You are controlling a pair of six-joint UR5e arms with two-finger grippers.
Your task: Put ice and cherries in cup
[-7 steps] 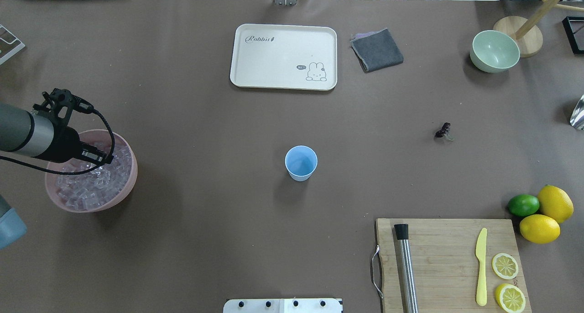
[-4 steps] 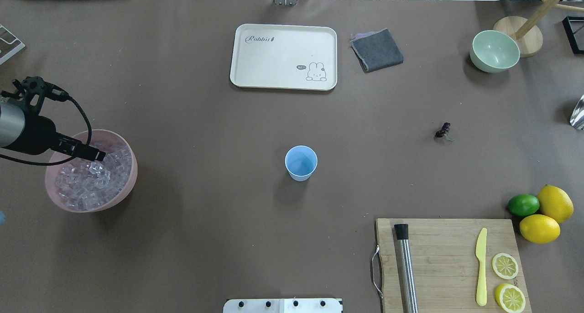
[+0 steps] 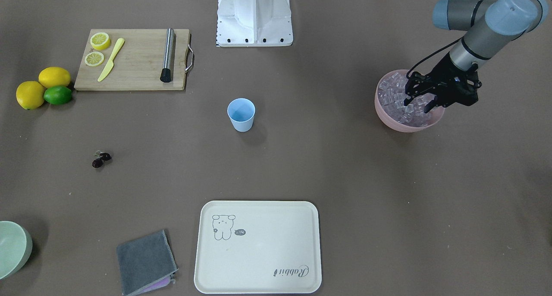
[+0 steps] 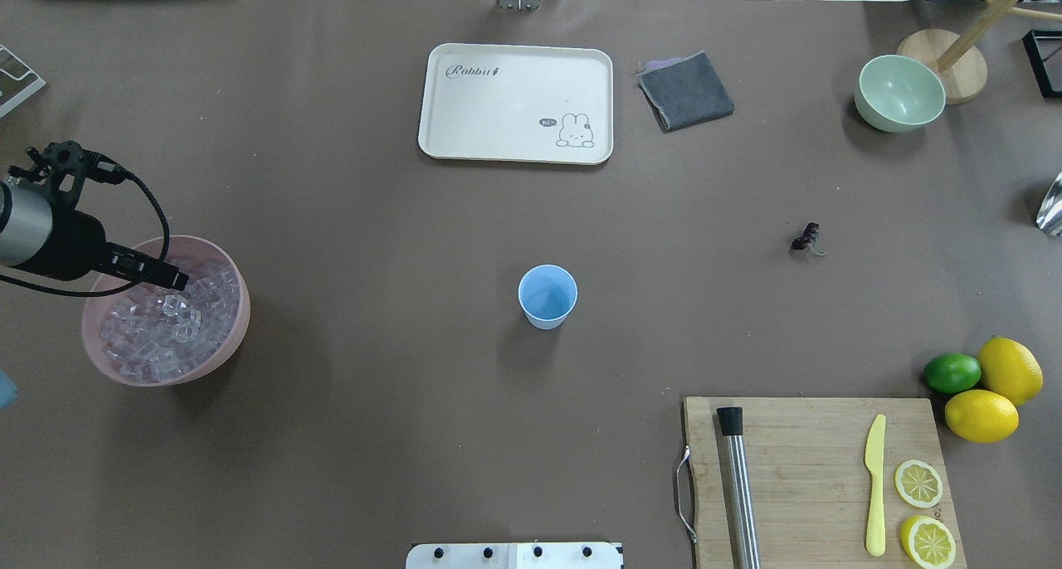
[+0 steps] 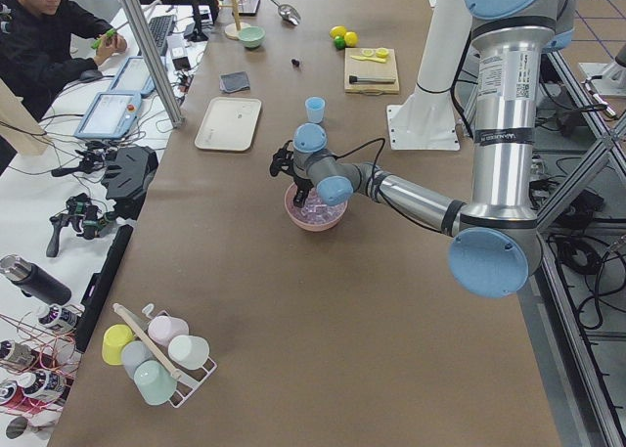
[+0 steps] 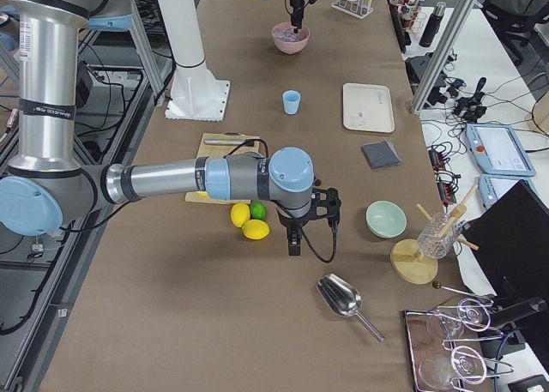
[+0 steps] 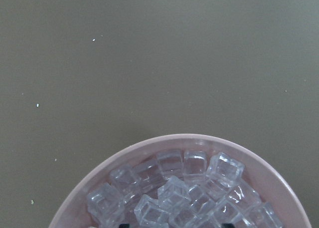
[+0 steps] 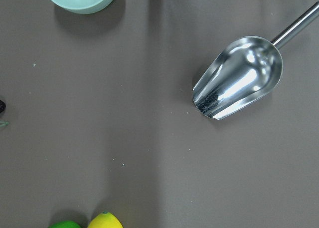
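Note:
The light blue cup [image 4: 548, 295] [image 3: 241, 114] stands upright and empty mid-table. A pink bowl [image 4: 238, 320] [image 3: 409, 125] at the table's left end is full of ice [image 4: 158, 337] [image 7: 184, 188]. My left gripper [image 4: 172, 278] [image 3: 417, 106] is open, its fingertips hovering above the cubes at the bowl's far side. The cherries [image 4: 806, 237] [image 3: 101, 159] lie on the table right of the cup. My right gripper [image 6: 293, 248] shows only in the exterior right view, beyond the lemons near the scoop. I cannot tell whether it is open or shut.
A cream tray [image 4: 514, 104] and a grey cloth [image 4: 685, 90] lie at the far side, a pale green bowl [image 4: 900, 92] far right. A cutting board [image 4: 813, 461] holds a muddler, a yellow knife and lemon halves. Beside it lie lemons [image 4: 981, 415], a lime [image 4: 952, 372] and a metal scoop [image 8: 239, 78].
My left arm's wrist has swung back toward the table's left edge while the fingertips stayed over the pink bowl. In the last half second it hardly moved.

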